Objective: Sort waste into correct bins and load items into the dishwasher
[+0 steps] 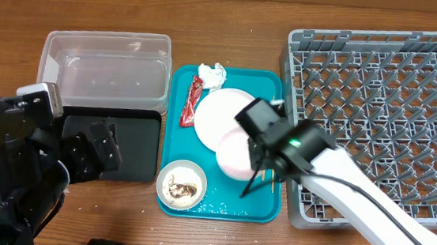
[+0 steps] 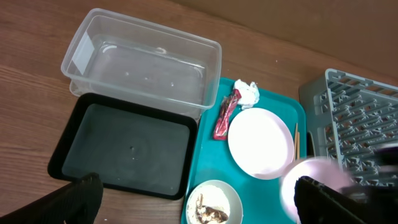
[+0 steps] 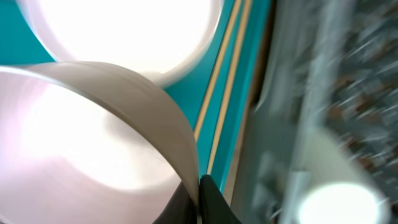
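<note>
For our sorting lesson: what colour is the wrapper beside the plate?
The wrapper is red, clearest in the left wrist view.

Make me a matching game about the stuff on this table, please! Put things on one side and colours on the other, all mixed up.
Things:
1. wrapper
2. serving tray
3. dish rack
4. bowl in the right gripper

Colours:
A. grey
B. pinkish
C. red
D. teal

Right pairs: 1-C, 2-D, 3-A, 4-B.
</note>
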`<control>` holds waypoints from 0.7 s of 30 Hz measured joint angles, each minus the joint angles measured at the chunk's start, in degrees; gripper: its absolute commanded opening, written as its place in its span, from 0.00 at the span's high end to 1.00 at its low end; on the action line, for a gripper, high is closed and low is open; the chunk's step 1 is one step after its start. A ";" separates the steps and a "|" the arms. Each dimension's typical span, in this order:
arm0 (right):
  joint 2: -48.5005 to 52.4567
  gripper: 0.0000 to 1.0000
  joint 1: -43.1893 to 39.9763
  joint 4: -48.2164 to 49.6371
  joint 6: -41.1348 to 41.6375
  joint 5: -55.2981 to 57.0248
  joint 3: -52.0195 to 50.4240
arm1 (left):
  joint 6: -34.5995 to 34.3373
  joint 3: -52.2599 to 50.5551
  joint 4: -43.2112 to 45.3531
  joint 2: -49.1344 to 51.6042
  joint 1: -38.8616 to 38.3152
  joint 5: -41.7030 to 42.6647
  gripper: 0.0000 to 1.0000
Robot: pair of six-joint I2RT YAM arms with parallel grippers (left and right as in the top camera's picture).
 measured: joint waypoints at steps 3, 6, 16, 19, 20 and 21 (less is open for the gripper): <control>-6.49 0.96 -0.04 -0.17 3.78 10.62 1.92 | 0.00 0.00 0.00 0.00 0.00 0.00 0.00; -10.99 0.96 -1.42 -1.53 8.48 23.82 2.25 | 0.00 0.00 0.00 0.00 0.00 0.00 0.00; -7.82 0.96 -21.64 -2.54 19.23 41.90 2.19 | 0.00 0.00 -0.02 0.00 0.00 0.00 0.00; -4.55 0.96 -29.31 -0.83 20.90 43.06 2.19 | 0.00 0.00 0.00 0.00 0.00 0.00 0.00; -3.41 0.96 -31.19 -0.39 21.20 43.25 2.19 | 0.00 0.00 -0.02 0.00 0.00 0.00 0.00; -1.97 0.96 -33.38 0.09 21.59 43.45 2.19 | 0.00 0.00 0.00 0.00 0.00 0.00 0.00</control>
